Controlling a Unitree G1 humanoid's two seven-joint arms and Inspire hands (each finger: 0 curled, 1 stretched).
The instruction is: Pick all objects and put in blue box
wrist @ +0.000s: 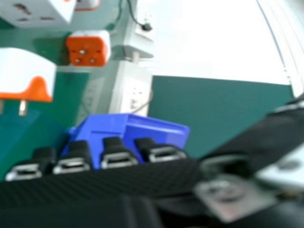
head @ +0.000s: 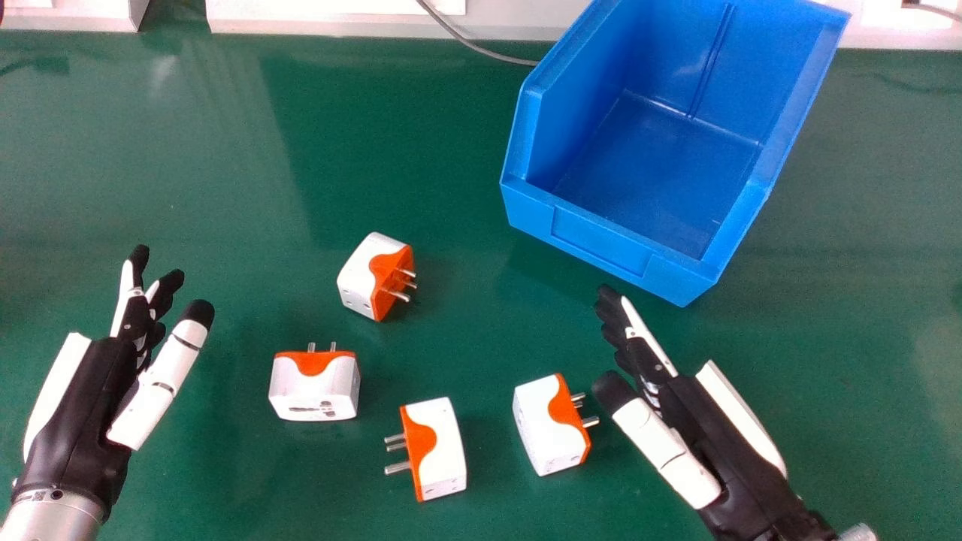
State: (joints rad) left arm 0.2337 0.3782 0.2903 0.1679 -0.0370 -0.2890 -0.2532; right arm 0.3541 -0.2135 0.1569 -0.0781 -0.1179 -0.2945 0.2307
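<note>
hovering beside the rightmost plug (head: 537, 428), the right robot hand (head: 703, 413) is released, left robot hand (head: 86, 406) too! three more plugs (head: 362, 276) share the desk (head: 188, 188) outside the blue box (head: 601, 233); pinching by the prongs (head: 591, 422) could twist one loose.

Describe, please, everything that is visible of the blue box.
The blue box, smooth like plastic, stands upright on the green table, set at an angle, beyond the right hand, which is apart from it. Its low front wall has a rectangular panel; the sides rise towards the back. Nothing lies inside.
</note>
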